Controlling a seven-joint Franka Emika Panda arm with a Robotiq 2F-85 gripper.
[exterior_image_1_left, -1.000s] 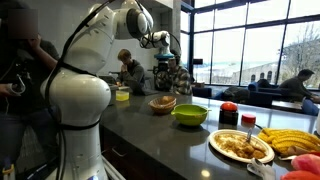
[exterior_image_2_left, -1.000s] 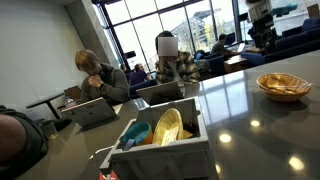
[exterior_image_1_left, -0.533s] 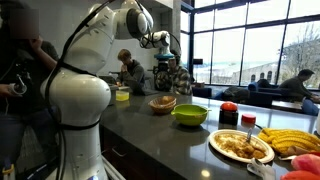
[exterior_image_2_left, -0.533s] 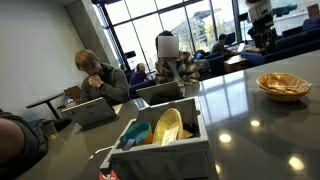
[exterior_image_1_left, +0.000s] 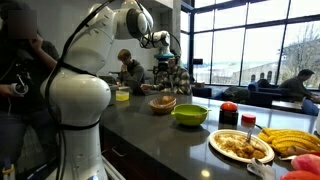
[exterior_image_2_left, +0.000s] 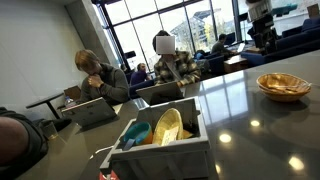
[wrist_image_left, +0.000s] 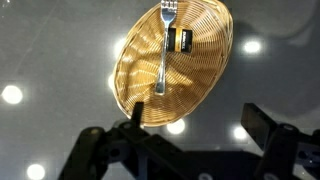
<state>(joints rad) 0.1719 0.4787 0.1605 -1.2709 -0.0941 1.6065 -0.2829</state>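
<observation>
Wrist view showed my gripper (wrist_image_left: 170, 122) released and empty, poised directly above the wicker basket (wrist_image_left: 140, 72), whose shallow hollow cradled the fork (wrist_image_left: 163, 58) lengthwise, a small battery (wrist_image_left: 182, 41) just beside its neck.

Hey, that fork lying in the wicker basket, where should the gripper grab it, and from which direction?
Take the fork by the handle end away from the tines, coming straight down with the open gripper closing across the thin shaft. It lies flat, lengthwise in the basket, and a small dark yellow-labelled item sits beside its neck, so the handle end looks freer.
</observation>
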